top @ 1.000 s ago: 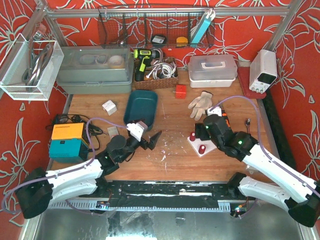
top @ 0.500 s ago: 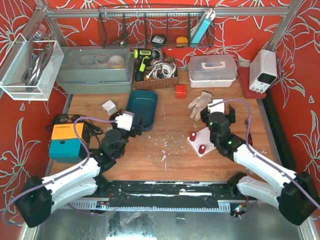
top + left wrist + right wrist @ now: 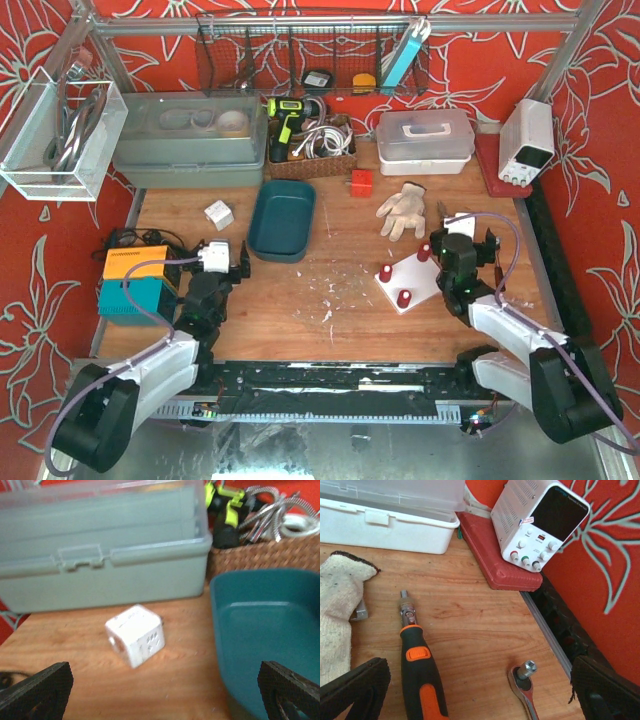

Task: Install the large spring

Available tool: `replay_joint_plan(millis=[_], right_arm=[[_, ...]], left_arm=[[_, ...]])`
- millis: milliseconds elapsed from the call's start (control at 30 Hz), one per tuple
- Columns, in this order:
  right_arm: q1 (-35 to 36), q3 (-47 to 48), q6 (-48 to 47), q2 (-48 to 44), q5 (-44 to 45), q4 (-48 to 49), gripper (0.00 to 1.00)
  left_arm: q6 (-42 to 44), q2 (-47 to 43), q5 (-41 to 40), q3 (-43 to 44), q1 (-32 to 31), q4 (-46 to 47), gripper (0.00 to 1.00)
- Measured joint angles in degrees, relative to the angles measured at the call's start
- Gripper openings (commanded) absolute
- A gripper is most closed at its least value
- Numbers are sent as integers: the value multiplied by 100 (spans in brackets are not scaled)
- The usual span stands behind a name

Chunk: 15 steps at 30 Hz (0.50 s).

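A small white board (image 3: 415, 278) lies flat on the wooden table (image 3: 350, 230), right of centre in the overhead view, turned so its corners point up, down, left and right in the frame. Three short red pegs (image 3: 385, 272) stand upright on it: one near the left corner, one near the bottom corner, and one at the top corner. At this size it cannot be told whether any peg carries a spring.

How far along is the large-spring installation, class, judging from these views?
Done: unclear; no spring is distinguishable on the white base or its red posts. In hand: nothing; left gripper and right gripper are open and empty, away from the base. Left: possibly seating the spring; cannot confirm.
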Motion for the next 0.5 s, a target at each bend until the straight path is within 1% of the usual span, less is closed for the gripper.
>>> replay_joint_plan(millis=[200, 333, 500], right_arm=[[-116, -426, 0, 518, -232, 944, 99], [-201, -774, -155, 782, -455, 1641, 99], [-422, -782, -286, 1255, -828, 2330, 99]], left_arm=[[59, 369, 682, 0, 133, 1029, 100], [57, 914, 866, 0, 173, 1537, 100], [33, 1687, 1134, 2, 385, 2020, 100]])
